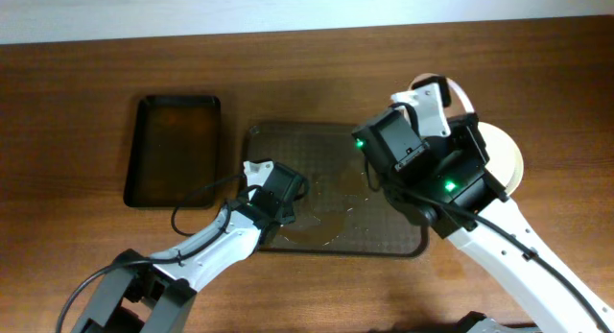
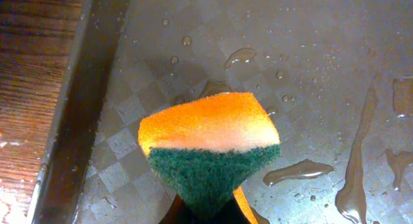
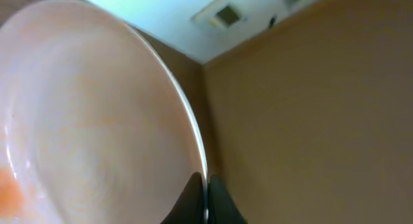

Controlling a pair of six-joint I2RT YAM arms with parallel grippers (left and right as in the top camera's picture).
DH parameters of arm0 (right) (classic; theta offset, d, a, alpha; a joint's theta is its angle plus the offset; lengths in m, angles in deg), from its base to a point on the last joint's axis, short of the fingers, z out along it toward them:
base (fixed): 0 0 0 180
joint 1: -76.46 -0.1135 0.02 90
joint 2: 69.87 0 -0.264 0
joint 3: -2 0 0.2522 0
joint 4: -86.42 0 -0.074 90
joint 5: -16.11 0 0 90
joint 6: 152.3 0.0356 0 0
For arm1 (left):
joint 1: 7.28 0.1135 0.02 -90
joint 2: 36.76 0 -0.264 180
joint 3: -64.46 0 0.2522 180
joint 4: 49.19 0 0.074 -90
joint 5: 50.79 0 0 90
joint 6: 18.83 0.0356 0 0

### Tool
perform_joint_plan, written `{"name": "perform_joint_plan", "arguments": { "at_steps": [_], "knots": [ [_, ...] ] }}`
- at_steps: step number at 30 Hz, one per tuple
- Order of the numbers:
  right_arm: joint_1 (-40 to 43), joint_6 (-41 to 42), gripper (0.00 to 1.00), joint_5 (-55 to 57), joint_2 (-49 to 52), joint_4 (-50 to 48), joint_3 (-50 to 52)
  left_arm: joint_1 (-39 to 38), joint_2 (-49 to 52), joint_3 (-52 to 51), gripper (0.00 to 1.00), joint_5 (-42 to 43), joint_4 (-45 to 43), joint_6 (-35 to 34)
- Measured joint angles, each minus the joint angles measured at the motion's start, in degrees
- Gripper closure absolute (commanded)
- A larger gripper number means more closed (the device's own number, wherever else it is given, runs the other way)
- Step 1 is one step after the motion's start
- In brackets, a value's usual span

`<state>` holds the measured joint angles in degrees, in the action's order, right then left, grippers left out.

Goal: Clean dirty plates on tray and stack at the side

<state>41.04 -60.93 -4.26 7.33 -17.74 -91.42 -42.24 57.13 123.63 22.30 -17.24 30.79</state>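
1. Right hand [image 3: 205, 198]: fingers clamped on the rim of a white plate [image 3: 84, 121], raised off the bench [image 1: 77, 103] and tipped steeply. An orange smear [image 3: 6, 188] shows near its lower left.
2. Left hand [image 1: 280, 194]: pinched shut on an orange sponge [image 2: 210, 130] with a green scouring layer, over the brown tray [image 2: 310, 56] near its left rim. Contact cannot be told. Water [image 2: 297, 171] beads and pools on the tray floor.
3. Second plate [image 1: 504, 160]: flat on the bench just right of the brown tray, partly hidden by the right arm.
4. Black tray [image 1: 173, 151]: left of the brown tray, apart.
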Motion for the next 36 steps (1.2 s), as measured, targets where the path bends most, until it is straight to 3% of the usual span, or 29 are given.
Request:
{"name": "perform_joint_plan", "arguments": {
  "at_steps": [3,5,10,16,20,23,28,31,33,36],
  "knots": [
    [-3.1,-11.0,0.96,3.0,0.0,-5.0,0.0,0.0,0.0,0.0,1.0,0.0,0.0,0.0],
    [-4.7,-12.9,0.96,3.1,0.1,-5.2,0.0,0.0,0.0,0.0,1.0,0.0,0.0,0.0],
    [-4.7,-5.4,0.96,-5.3,2.6,-2.4,-0.1,0.0,0.0,0.0,1.0,0.0,0.2,0.0],
    [10.5,7.3,0.96,-42.8,12.2,-1.9,0.1,0.0,0.0,0.0,1.0,0.0,0.5,0.0],
    [18.1,8.9,0.96,-63.7,23.0,-4.4,1.2,0.0,0.0,0.0,1.0,0.0,0.6,0.0],
    [19.2,9.1,0.96,-72.6,28.9,-10.4,4.5,0.0,0.0,0.0,1.0,0.0,0.6,0.0],
    [19.2,9.2,0.96,-78.1,29.5,-20.0,11.6,0.0,0.0,0.0,1.0,0.0,0.6,0.3],
    [19.3,9.4,0.96,-79.8,28.8,-29.9,17.5,0.0,-2.3,0.0,1.0,0.2,1.7,4.1],
    [19.4,9.9,0.96,-80.8,27.4,-36.7,21.3,0.0,-8.7,-0.3,1.0,0.2,1.8,7.5],
    [19.4,13.7,0.96,-81.3,26.9,-39.1,22.7,0.0,-18.1,-0.3,1.0,0.0,-2.3,10.5]
  ]
}}
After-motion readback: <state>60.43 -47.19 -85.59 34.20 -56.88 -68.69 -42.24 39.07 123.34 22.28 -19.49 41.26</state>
